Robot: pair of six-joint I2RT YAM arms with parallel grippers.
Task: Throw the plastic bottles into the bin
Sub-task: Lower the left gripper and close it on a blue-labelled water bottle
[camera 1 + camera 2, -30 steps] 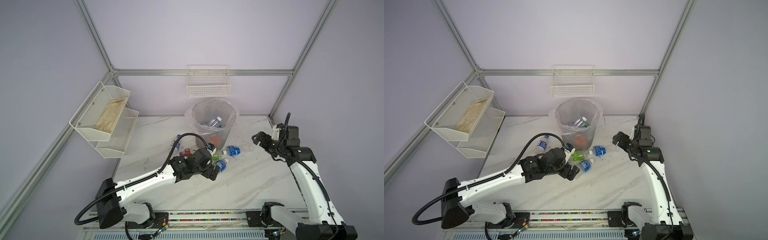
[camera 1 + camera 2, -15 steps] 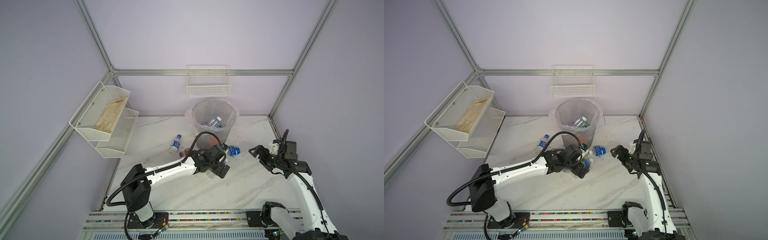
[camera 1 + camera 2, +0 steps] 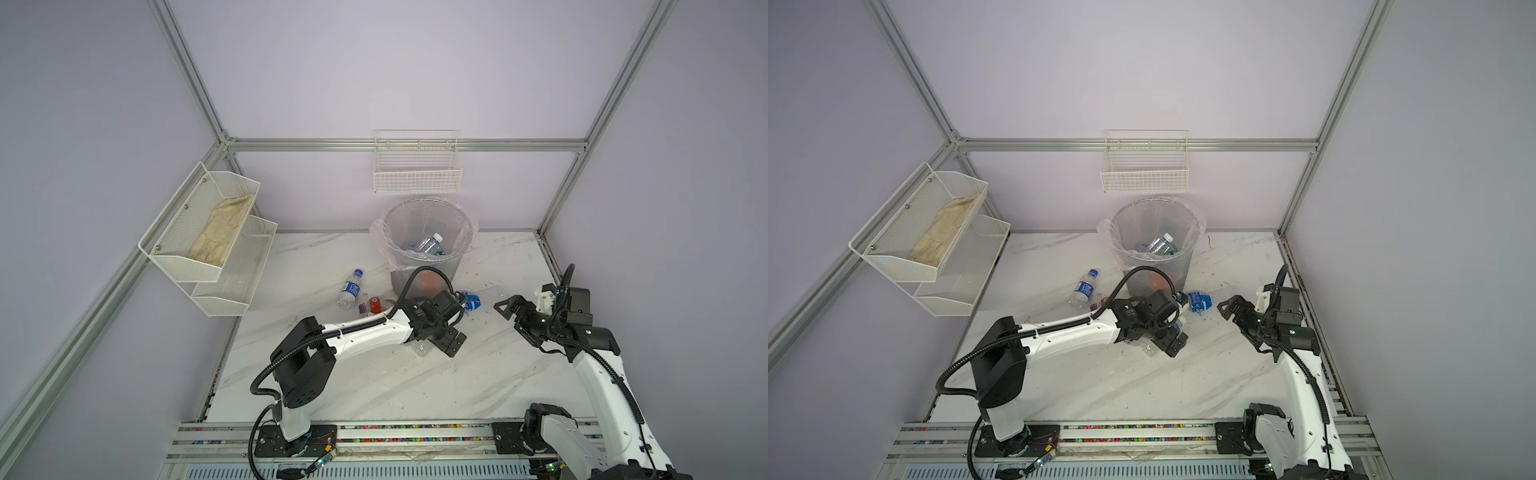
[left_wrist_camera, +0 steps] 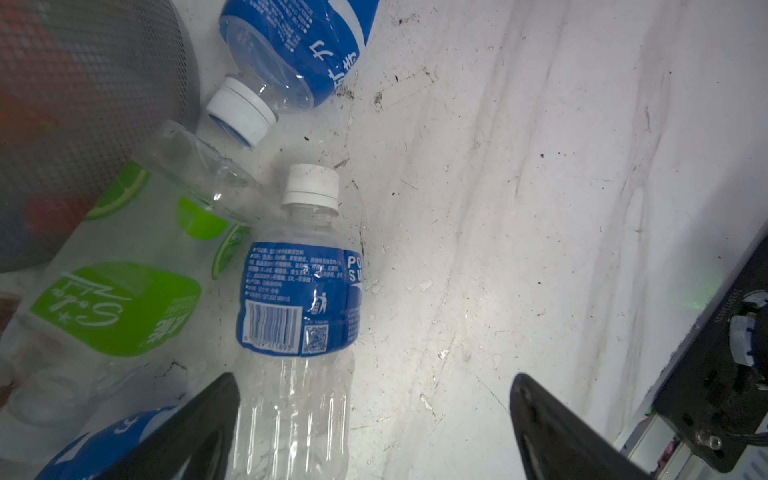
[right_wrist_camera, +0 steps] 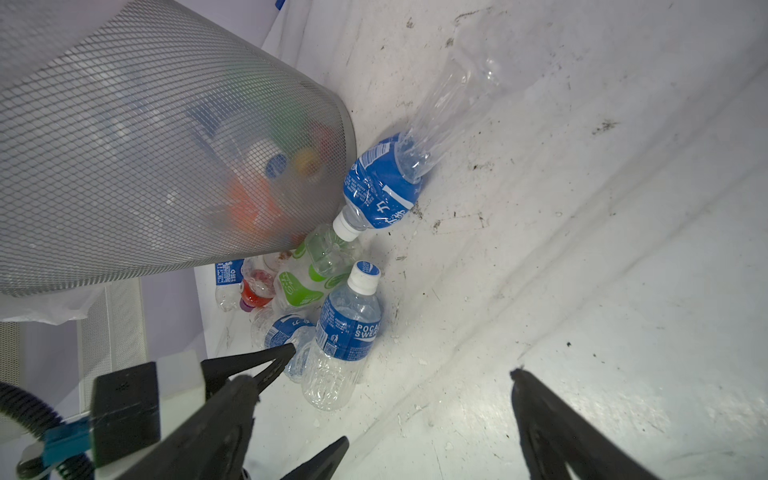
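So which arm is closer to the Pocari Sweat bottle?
Left. The left gripper is over the Pocari Sweat bottle, jaws open at its base; the right gripper is off to one side.

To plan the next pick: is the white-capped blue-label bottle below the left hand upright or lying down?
Lying down. In the left wrist view the bottle stretches along the table on its side, barcode facing up.

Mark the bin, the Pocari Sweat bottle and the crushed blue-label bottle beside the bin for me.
bin (image 5: 104, 145): right wrist view, mesh side wall.
Pocari Sweat bottle (image 4: 297, 299): left wrist view, blue label.
crushed blue-label bottle (image 5: 380, 187): right wrist view, blue label.
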